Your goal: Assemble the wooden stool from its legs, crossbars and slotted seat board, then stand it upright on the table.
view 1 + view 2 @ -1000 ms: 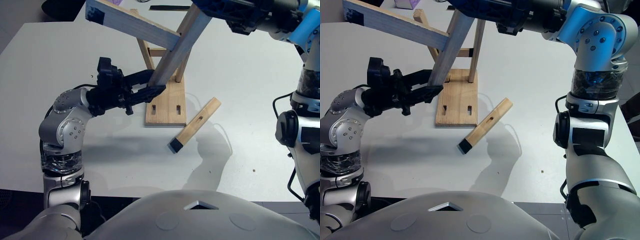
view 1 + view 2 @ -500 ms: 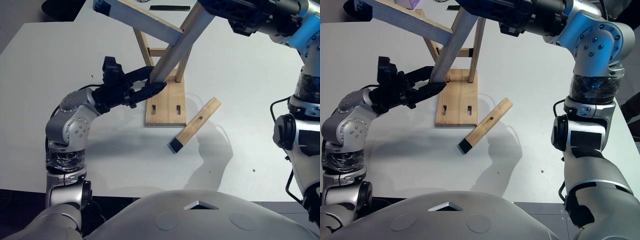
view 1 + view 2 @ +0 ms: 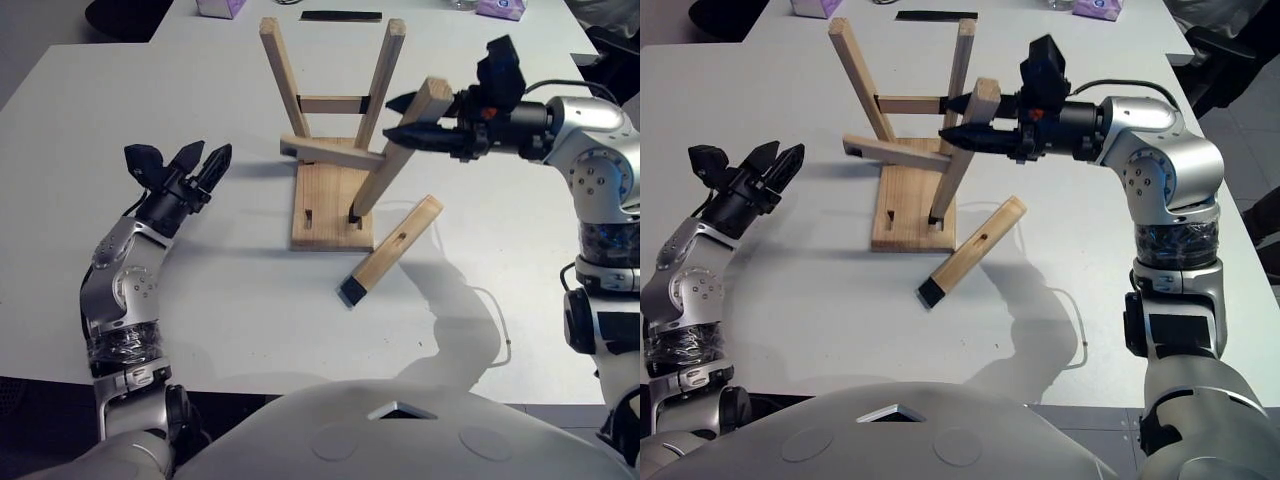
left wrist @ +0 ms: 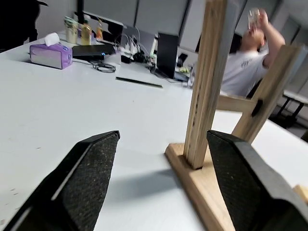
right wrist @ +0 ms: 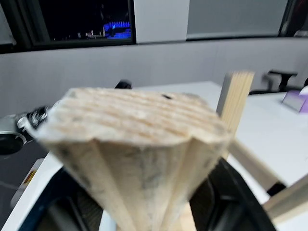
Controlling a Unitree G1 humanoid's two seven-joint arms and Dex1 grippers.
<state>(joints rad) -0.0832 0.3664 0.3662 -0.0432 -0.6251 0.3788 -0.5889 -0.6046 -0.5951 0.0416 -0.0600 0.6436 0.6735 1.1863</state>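
1. Left eye view: the slotted seat board [image 3: 322, 200] is laid flat on the white table [image 3: 200, 300], with two far legs [image 3: 280, 75] standing in it, joined by a crossbar [image 3: 330, 104]. A third leg [image 3: 390, 170], bearing a side crossbar [image 3: 325, 152], is clamped near its top by the right gripper [image 3: 390, 118]. It is tilted, foot at the near slot; whether it is seated cannot be told. The left gripper [image 3: 207, 158] is held spread apart, well left of the board, touching nothing.
2. Right eye view: a dark-tipped loose leg [image 3: 970, 250] is seen lying just beside the board. The parts are judged light, stiff and dry, of square-section softwood. A hold on two flat faces near mid-length is advised, so that little leverage is given.
3. Left wrist view: the rough dark pads [image 4: 91, 159] are shown wide apart; an upright leg [image 4: 207, 86], pale and straight-grained, is socketed in the board.
4. Right wrist view: the third leg's rough end grain [image 5: 134, 120] is shown; the thin slot joints are judged the fragile spots if forced askew
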